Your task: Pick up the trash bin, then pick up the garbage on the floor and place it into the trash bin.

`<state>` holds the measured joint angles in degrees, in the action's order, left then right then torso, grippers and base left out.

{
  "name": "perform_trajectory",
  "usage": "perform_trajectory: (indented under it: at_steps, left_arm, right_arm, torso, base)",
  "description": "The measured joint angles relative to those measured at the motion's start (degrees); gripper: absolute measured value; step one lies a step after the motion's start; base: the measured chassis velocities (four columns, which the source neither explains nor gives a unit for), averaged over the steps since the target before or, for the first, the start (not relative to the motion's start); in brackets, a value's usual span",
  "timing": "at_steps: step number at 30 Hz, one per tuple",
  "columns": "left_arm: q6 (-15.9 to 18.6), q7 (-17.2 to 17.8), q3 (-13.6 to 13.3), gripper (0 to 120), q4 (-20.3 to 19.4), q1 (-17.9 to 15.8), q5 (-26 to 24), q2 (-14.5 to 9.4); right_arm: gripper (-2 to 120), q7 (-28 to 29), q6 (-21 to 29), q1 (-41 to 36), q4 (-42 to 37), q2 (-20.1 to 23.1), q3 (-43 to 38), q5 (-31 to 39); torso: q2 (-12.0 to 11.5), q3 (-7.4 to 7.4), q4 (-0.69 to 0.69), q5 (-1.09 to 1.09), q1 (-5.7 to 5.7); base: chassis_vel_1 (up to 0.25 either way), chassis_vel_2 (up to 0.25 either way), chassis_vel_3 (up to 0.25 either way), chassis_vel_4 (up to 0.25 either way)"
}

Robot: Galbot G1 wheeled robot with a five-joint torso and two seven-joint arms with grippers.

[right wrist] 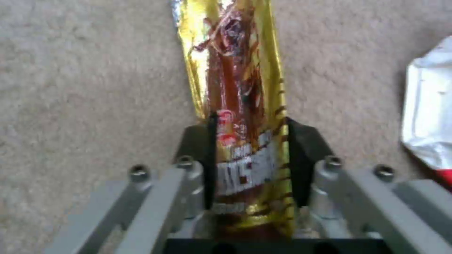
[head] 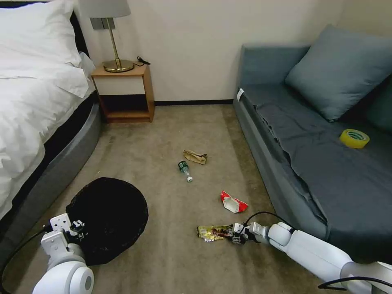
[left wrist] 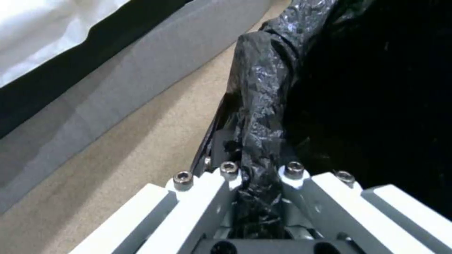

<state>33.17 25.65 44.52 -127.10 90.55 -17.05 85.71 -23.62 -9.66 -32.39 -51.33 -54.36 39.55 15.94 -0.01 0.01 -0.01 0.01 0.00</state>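
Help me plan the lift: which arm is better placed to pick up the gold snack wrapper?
Right. The right hand already straddles the gold snack wrapper on the carpet, while the left hand is clamped on the trash bin rim.

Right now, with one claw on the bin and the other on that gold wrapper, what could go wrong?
1. The left gripper holds the trash bin only by a pinch of rim and crumpled black liner; the liner could slip or tear, and the bin might tip.
2. The right gripper straddles one end of the gold wrapper. Slick foil could slide out when lifted.
3. The red-and-white wrapper lies close by and could get nudged.
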Motion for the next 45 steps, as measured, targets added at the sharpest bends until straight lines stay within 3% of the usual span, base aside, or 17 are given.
perform_trajectory:
  at_steps: [7,16,21,24,25,28,31,34,45]
  left_arm:
    - [-0.1,0.0,-0.4,2,0.0,0.0,0.4,0.1]
    - [-0.3,0.0,-0.7,2,-0.3,0.0,0.6,0.2]
    - [-0.2,0.0,-0.7,2,-0.5,0.1,0.5,0.0]
    - [0.2,0.0,-0.8,2,-0.7,0.2,0.3,-0.1]
    - [0.2,0.0,-0.8,2,-0.7,0.2,0.3,-0.1]
    - [0.7,-0.1,-1.2,2,-0.9,0.2,0.0,-0.1]
    - [0.8,-0.1,-1.6,2,-0.9,0.1,0.0,0.1]
    - [1.0,-0.1,-2.3,2,-1.0,-0.2,0.1,0.5]
    - [1.2,-0.1,-4.4,2,-1.3,-0.5,1.2,2.0]
  right_arm:
    - [1,0.5,-0.3,-0.3,-2.1,1.3,-0.4,1.2]
    - [0,1.4,-0.8,-1.1,-5.8,2.8,-0.7,3.9]
    - [0,2.6,-0.9,-1.6,-12.3,5.1,-2.8,8.1]
    - [0,4.4,-0.8,-0.9,-22.8,8.4,-6.6,12.0]
    - [0,4.4,-0.8,-0.9,-22.8,8.4,-6.6,12.0]
    - [0,8.4,3.3,1.8,-39.0,11.1,-9.0,17.8]
    - [0,11.8,6.4,3.4,-45.8,10.2,-7.5,20.7]
    - [0,17.9,11.4,6.9,-52.8,5.7,-0.9,23.6]
    - [0,26.3,15.1,12.9,-49.7,-2.7,10.5,24.2]
  torso:
    - [0.0,0.0,0.01,0.0,0.0]
    - [0.0,0.0,0.0,-0.01,0.0]
    - [0.0,0.0,0.0,-0.01,0.0]
    - [0.0,0.0,0.0,-0.01,0.0]
    - [0.0,0.0,0.0,-0.01,0.0]
    - [0.0,-0.01,0.0,-0.03,0.0]
    - [0.0,-0.01,0.0,-0.04,0.0]
    - [0.0,-0.01,0.02,-0.02,0.0]
    - [0.0,0.0,0.01,-0.01,0.0]
  base:
    - [0.0,0.0,0.0,0.0]
    - [0.0,0.0,0.0,0.0]
    - [0.0,0.0,0.0,0.0]
    - [0.0,0.0,0.0,0.0]
    - [0.0,0.0,0.0,0.0]
    - [0.0,0.0,0.0,0.0]
    - [0.0,0.0,0.0,0.0]
    - [0.0,0.0,0.0,0.0]
    - [0.0,0.0,0.0,0.0]
